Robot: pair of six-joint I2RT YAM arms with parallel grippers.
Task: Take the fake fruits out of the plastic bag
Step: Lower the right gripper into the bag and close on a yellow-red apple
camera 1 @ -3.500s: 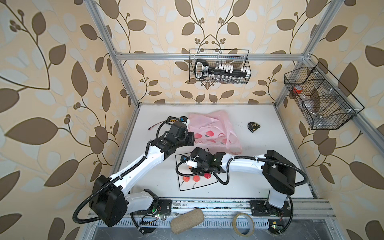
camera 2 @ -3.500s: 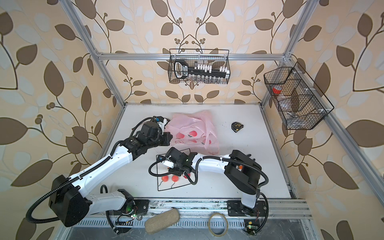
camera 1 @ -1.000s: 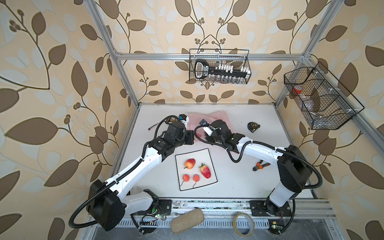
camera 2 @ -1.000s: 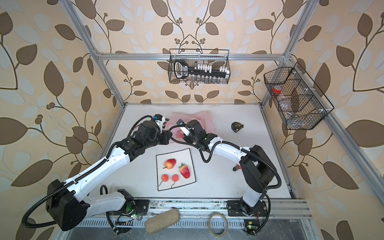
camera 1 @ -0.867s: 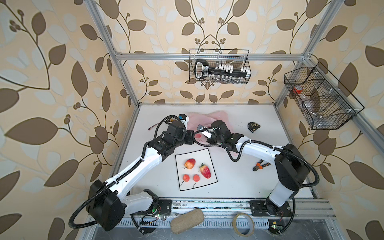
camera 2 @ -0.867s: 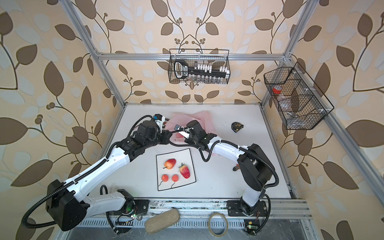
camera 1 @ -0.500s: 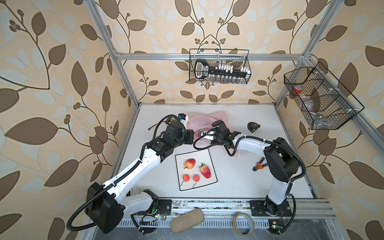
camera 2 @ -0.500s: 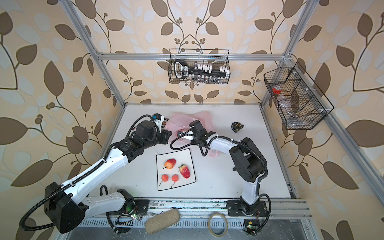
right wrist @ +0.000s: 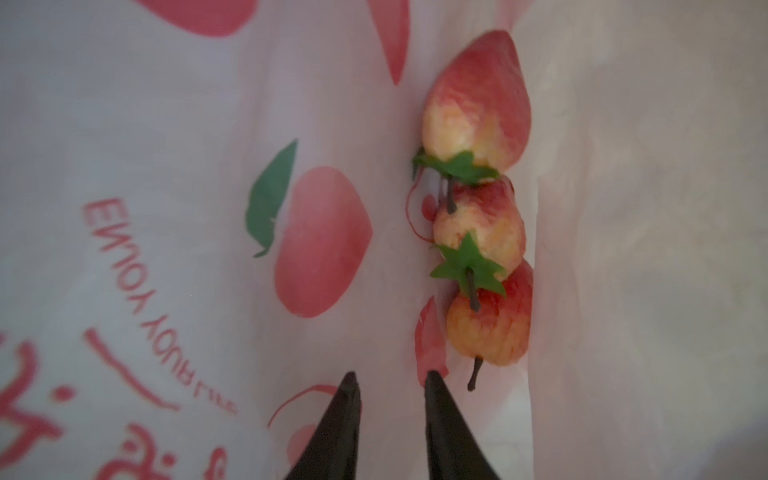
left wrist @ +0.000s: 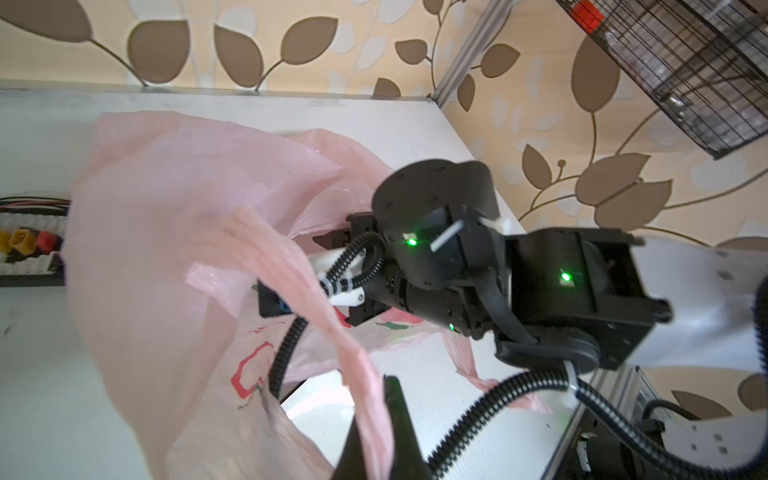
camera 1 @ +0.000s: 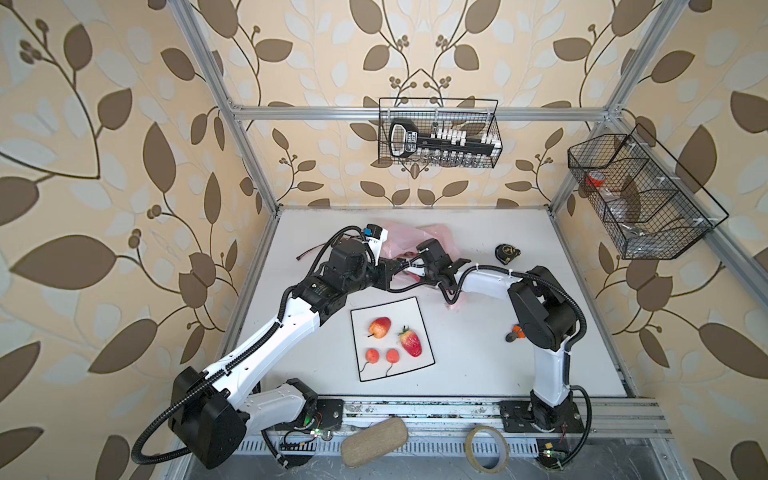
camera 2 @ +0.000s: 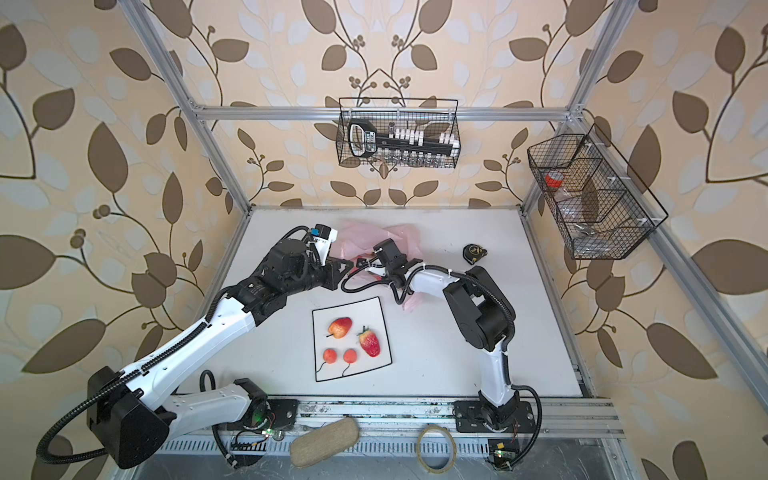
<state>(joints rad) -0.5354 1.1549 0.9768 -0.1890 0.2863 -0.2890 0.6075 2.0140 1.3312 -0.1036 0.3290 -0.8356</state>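
Top views, mat: in both top views the white black-edged mat [camera 1: 401, 309] lies on the desk [camera 1: 478, 357]. I judge it is my drop spot, so the pieces I take out stay together.
Top views, out of the bag: four fake fruits [camera 1: 380, 327] sit on the mat. They are one apple-like piece, one strawberry [camera 1: 410, 341] and two small stemmed balls [camera 1: 372, 355].
Top views, plastic bag: the plastic bag [camera 1: 434, 232] lies crumpled just beyond the mat's far edge. My left arm [camera 1: 291, 328] and right arm [camera 1: 486, 282] meet at its mouth.
Left wrist, left fingers: my left fingers [left wrist: 401, 419] are clenched on a stretched strip of the bag, apparently a handle. They lift it so the mouth gapes for my right arm, which reaches in.
Right wrist, right fingers: my right fingers [right wrist: 438, 415] are released inside the bag, tips parted with nothing between them. They are just short of the nearest fruit [right wrist: 490, 324]. The mat is out of this view.
Right wrist, in the bag: three fruits touch in a row along a crease, where I judge the sagging film funnels them. Two show green caps, and the nearest has a dark stem. The printed peaches [right wrist: 322, 241] beside them are flat pictures, so I do not count them.
Tally: four fruits on the mat and three in the bag, seven in all, with one bag and one mat.
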